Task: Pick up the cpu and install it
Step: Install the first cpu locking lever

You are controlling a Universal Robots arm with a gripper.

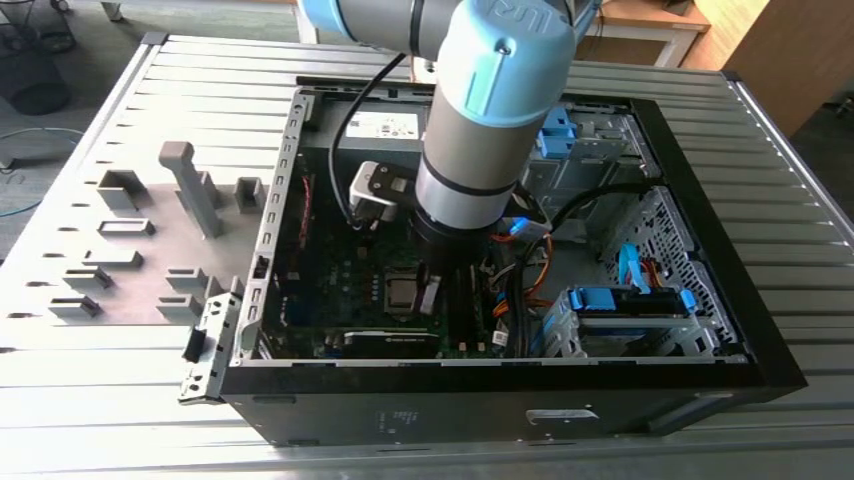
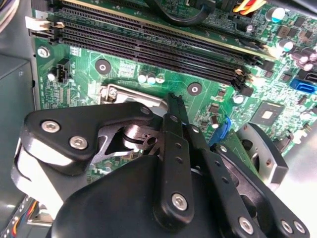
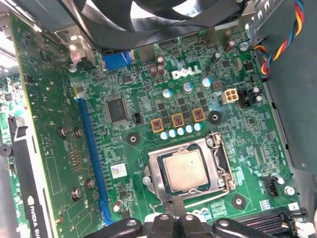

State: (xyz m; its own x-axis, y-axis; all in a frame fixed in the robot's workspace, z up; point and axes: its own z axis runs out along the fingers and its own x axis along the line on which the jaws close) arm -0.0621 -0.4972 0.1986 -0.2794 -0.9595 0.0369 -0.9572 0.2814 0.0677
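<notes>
The cpu (image 3: 185, 169) sits in the socket frame (image 3: 218, 171) (lower centre of the first wrist view). The gripper (image 1: 430, 292) hangs above the motherboard (image 3: 148, 104), fingers narrow, holding nothing.

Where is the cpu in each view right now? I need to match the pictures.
Exterior view: the cpu is the pale square on the board, just toward the exterior view's left of the claw.
First wrist view: the cpu lies flat inside the socket frame.
Second wrist view: hidden behind the claw.
Shared landmark: the socket frame, whose corner shows in the second wrist view.
</notes>
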